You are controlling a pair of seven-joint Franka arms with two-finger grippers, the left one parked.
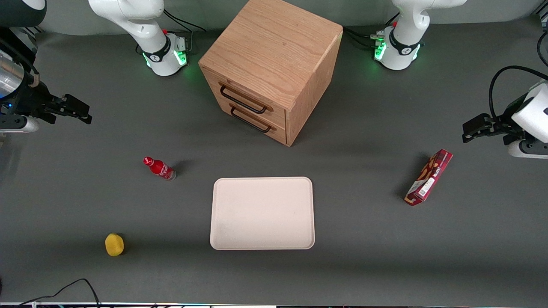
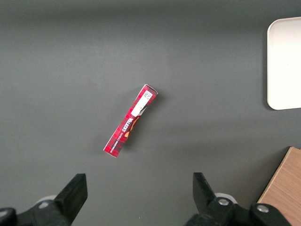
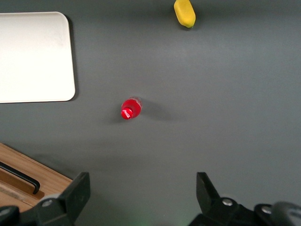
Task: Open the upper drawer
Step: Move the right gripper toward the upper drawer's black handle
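1. My gripper (image 1: 79,112) hangs above the table at the working arm's end, fingers spread and holding nothing, well apart from the cabinet (image 1: 274,64).
2. The upper drawer (image 1: 248,96) sits flush and closed, its black bar handle (image 1: 242,101) directly above the bottom drawer's matching handle (image 1: 251,120).
3. To do this well, I judge I must approach the cabinet's angled front squarely, straddle the upper bar near its middle, close firmly, then pull straight out along the drawer's own line.
4. The red bottle (image 3: 131,108) stands below my wrist; I should travel clear of it.
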